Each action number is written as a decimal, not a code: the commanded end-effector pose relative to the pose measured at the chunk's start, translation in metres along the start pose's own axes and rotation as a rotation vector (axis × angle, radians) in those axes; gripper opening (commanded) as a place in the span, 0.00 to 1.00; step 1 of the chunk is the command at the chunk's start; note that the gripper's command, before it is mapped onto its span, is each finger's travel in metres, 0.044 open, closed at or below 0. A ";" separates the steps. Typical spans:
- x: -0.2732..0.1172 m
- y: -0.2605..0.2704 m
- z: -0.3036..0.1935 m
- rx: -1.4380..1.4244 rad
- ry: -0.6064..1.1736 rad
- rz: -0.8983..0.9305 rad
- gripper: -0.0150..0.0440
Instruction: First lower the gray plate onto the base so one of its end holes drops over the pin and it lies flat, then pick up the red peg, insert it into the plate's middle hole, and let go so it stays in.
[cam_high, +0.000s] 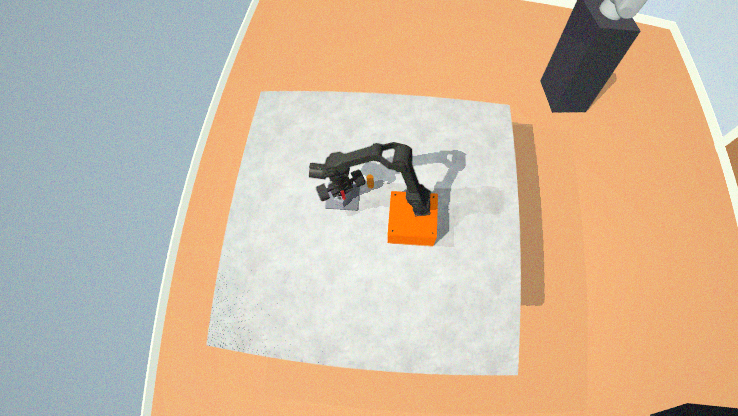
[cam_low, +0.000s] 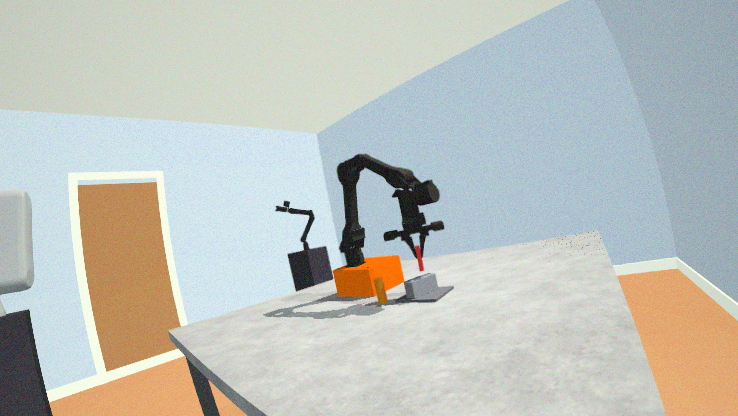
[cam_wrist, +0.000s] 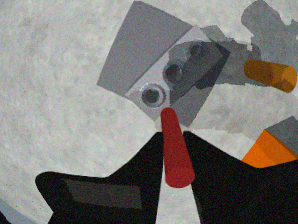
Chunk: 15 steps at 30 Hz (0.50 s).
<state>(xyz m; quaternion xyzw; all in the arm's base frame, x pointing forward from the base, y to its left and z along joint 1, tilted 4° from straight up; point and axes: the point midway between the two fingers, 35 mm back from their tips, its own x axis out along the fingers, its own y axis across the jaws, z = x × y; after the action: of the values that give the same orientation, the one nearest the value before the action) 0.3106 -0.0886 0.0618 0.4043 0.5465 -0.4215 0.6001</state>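
Note:
My gripper (cam_high: 339, 195) (cam_low: 417, 254) (cam_wrist: 172, 137) is shut on the red peg (cam_high: 342, 194) (cam_low: 419, 262) (cam_wrist: 176, 155). The peg points down, slightly tilted, with its lower end in the air above the plate. The gray plate (cam_low: 421, 286) (cam_wrist: 159, 74) lies flat on the gray base (cam_low: 441, 294) (cam_wrist: 135, 42), with three holes in a row along its top. A round ring shows in the near end hole in the wrist view; the pin itself is not clear there. Shadow covers the middle and far holes. The arm hides much of the plate in the top view.
An orange cylinder (cam_high: 370, 180) (cam_low: 380, 290) (cam_wrist: 270, 76) stands close beside the base. The arm's orange mounting box (cam_high: 412, 219) (cam_low: 356, 279) (cam_wrist: 270, 152) is a short way off. Dark pedestals stand away from the table.

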 end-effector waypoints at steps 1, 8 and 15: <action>-0.003 -0.001 0.012 -0.004 -0.003 0.010 0.25; -0.003 -0.009 0.032 -0.003 -0.007 0.010 0.25; -0.003 -0.010 0.034 -0.003 -0.008 0.010 0.25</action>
<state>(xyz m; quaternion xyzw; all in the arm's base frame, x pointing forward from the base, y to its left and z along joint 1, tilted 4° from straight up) 0.3096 -0.1227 0.0645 0.4046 0.5438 -0.4229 0.6015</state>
